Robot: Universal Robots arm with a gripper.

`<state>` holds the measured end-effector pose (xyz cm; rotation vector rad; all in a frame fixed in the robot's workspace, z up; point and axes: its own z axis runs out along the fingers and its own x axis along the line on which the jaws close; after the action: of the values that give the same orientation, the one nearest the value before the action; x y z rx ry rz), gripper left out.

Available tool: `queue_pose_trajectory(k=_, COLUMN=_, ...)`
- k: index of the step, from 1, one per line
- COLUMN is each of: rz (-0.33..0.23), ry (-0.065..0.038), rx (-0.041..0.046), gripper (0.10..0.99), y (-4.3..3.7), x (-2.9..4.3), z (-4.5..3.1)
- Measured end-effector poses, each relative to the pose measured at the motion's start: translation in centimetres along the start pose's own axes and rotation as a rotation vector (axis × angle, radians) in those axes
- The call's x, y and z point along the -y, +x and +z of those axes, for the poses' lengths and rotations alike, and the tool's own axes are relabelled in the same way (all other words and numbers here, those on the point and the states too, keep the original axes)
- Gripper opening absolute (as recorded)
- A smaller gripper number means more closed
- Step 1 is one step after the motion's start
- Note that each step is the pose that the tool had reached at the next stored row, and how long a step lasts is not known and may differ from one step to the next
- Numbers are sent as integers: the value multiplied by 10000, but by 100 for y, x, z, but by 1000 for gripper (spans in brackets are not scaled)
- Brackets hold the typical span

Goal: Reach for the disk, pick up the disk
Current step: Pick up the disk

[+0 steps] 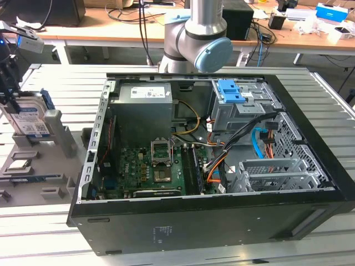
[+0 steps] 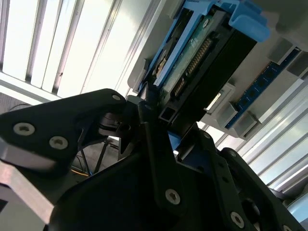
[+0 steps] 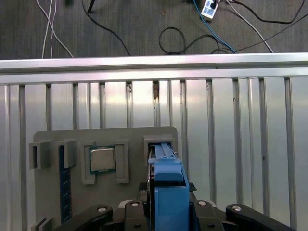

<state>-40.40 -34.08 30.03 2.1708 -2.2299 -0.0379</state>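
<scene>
Disk [image 1: 28, 119]: one, standing on edge in a slot of the single grey holder [image 1: 58, 130] on the slatted metal bench [image 1: 55, 83], at the exterior view's left, well apart from the one open computer case [image 1: 222, 221]. The gripper [image 1: 11, 91] hangs right over it. In the first wrist view the jaws flank its blue rail, but I cannot tell whether they pinch it. One square processor chip [image 3: 102, 159] lies in a pocket beside the disk's slot.

Slatted metal table [image 1: 55, 83]: open computer case [image 1: 194, 227], grey fixture tray [image 1: 50, 191].
</scene>
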Motion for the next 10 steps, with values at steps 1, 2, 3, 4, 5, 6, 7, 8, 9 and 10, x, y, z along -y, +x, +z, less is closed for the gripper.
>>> queue_pose_trajectory(k=1, rz=0, ry=1, rx=0, gripper=365, y=0, x=0, z=-12)
queue_pose_trajectory(k=2, rz=-1, ry=0, rx=1, gripper=365, y=0, x=0, z=-21)
queue_pose_trajectory(k=3, rz=-1, ry=0, rx=0, gripper=365, y=0, x=1, z=-50)
queue_pose_trajectory(k=4, rz=-1, ry=0, rx=0, gripper=365, y=0, x=1, z=-72)
queue_pose_trajectory(k=5, rz=-1, ry=0, rx=0, gripper=365, y=0, x=1, z=-96)
queue_pose_trajectory(k=6, rz=-1, ry=0, rx=0, gripper=365, y=0, x=1, z=-119)
queue_pose_trajectory(k=7, rz=0, ry=0, rx=1, gripper=365, y=0, x=1, z=-131)
queue_pose_trajectory(k=8, rz=-1, ry=0, rx=0, gripper=365, y=0, x=1, z=-143)
queue_pose_trajectory(k=9, rz=-1, ry=0, rx=0, gripper=365, y=1, x=1, z=-156)
queue_pose_trajectory(k=10, rz=-1, ry=0, rx=0, gripper=365, y=0, x=1, z=-169)
